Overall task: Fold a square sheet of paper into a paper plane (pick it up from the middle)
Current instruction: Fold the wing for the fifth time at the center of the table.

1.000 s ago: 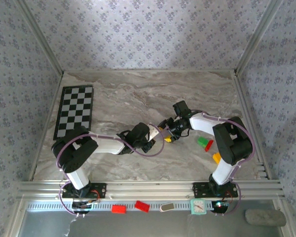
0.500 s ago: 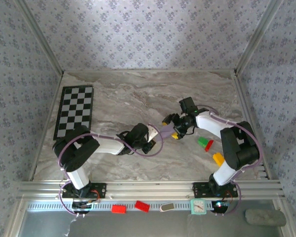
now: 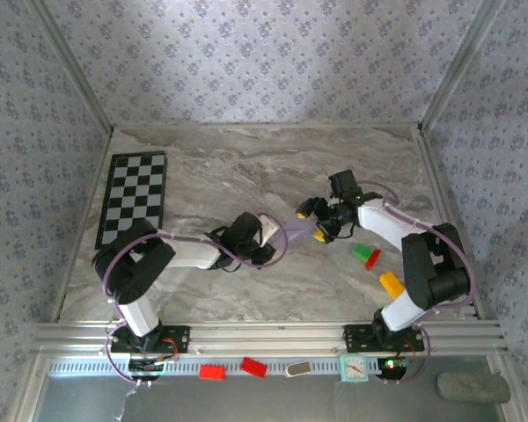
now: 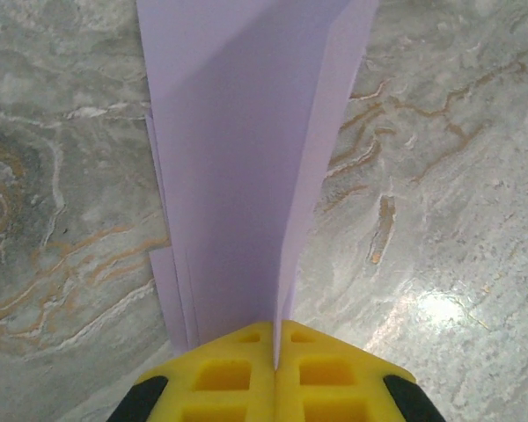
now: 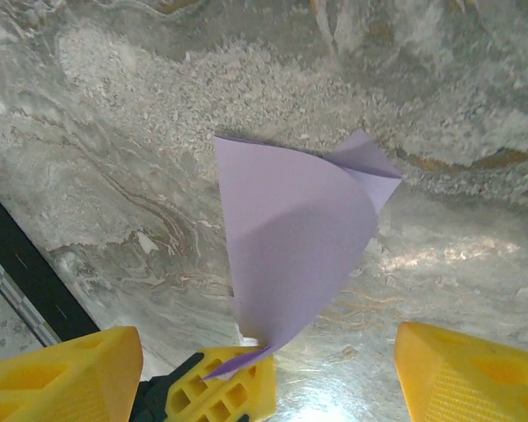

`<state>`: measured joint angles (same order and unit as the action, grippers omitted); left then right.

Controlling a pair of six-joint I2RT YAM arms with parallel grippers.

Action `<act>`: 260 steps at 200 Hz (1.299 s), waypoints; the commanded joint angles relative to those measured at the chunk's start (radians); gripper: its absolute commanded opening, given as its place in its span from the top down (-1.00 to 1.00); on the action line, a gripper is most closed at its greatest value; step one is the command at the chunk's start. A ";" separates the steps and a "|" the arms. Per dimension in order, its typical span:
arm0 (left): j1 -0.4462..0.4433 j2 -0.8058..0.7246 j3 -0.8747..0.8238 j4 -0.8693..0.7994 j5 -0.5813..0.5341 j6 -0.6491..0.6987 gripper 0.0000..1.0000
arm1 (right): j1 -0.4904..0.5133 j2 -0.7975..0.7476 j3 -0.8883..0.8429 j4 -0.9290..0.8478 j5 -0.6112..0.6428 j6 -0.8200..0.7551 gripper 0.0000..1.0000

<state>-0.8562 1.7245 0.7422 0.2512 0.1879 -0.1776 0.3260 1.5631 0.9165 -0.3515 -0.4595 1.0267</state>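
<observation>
Folded paper plane (image 4: 246, 158) is mid-table (image 4: 440, 220), pinched at its nose by the clamped left gripper (image 4: 275, 356), while the right gripper (image 3: 313, 223) gapes empty near the tail; best to pinch squarely along the centre crease, gently, to avoid crumpling.

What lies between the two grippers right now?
The paper plane, in the top view: the left gripper is shut on one end; the other end points at the open right gripper.

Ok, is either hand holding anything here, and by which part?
The left hand pinches the folded lilac paper at its narrow end, on the centre crease. The right hand is open, holding nothing.
</observation>
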 commanded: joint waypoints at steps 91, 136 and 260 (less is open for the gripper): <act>0.071 0.059 0.091 -0.143 0.191 -0.197 0.96 | 0.004 -0.132 -0.194 0.283 -0.029 -0.197 -0.43; 0.080 0.066 0.075 -0.117 0.205 -0.247 0.93 | 0.062 -0.113 -0.232 0.390 -0.057 -0.203 -0.18; 0.094 0.095 -0.020 0.018 0.218 -0.341 0.74 | 0.155 0.097 -0.201 0.600 -0.168 -0.178 0.22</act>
<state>-0.7654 1.7756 0.7536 0.2848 0.4110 -0.5034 0.4725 1.6161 0.6777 0.2054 -0.5869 0.8486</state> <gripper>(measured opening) 0.119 0.402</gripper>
